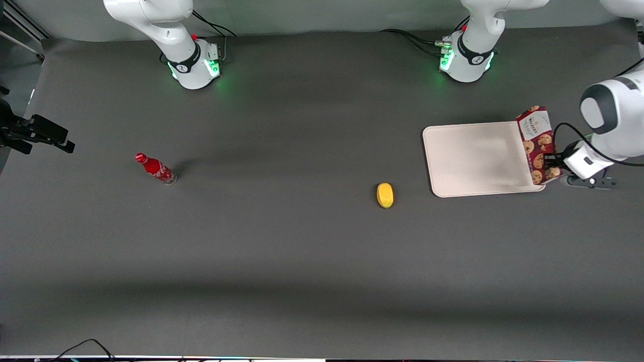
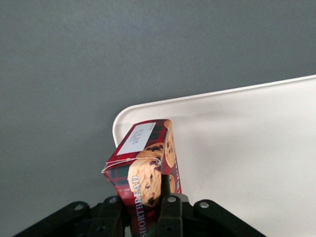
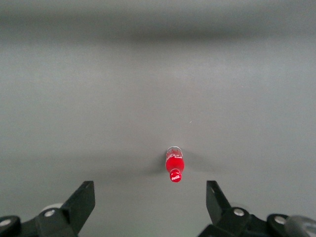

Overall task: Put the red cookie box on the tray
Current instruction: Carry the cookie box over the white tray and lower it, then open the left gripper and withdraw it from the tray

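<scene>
The red cookie box [image 1: 538, 146], a dark-red carton with cookie pictures and a white label panel, is held on edge at the rim of the cream-white tray [image 1: 475, 158] at the working arm's end of the table. My left gripper [image 1: 552, 165] is shut on the box at its end nearer the front camera. In the left wrist view the box [image 2: 143, 168] sits clamped between the black fingers [image 2: 169, 207], tilted over the tray's rounded corner [image 2: 237, 148]. The gripper [image 2: 146, 210] holds it lifted off the table.
A yellow oval object [image 1: 385, 195] lies on the dark table, nearer the front camera than the tray and toward the parked arm. A small red bottle [image 1: 155, 168] stands toward the parked arm's end, also in the right wrist view [image 3: 174, 165].
</scene>
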You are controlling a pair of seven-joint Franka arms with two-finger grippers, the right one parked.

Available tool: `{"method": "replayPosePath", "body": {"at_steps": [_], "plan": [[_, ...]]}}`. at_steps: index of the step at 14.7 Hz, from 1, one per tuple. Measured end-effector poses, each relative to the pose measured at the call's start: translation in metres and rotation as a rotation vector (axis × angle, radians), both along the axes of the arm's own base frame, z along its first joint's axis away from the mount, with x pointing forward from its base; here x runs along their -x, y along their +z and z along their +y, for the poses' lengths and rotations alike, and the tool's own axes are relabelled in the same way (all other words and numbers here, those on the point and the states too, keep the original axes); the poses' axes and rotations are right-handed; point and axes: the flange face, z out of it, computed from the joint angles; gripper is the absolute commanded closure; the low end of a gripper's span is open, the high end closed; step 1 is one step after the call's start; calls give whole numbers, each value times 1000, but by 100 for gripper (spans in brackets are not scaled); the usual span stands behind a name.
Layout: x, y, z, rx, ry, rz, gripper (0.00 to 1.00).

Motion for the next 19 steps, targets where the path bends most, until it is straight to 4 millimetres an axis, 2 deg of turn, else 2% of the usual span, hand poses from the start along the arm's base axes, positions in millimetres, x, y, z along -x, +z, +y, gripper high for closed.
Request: {"method": "replayPosePath", "body": {"at_steps": [1, 2, 5, 7, 8, 10, 14, 16, 19], "plan": [[4, -8, -1, -5, -2, -7, 30], [10, -22, -2, -15, -5, -22, 0], [13, -40, -1, -28, -8, -23, 0], [3, -29, 1, -31, -8, -37, 0], [-5, -15, 2, -25, -7, -29, 0], [-25, 29, 5, -4, -5, 10, 0], [-56, 148, -2, 30, -23, 48, 0], [-63, 200, -18, 36, -19, 69, 0], [-60, 276, -67, 31, 11, 93, 0]]}}
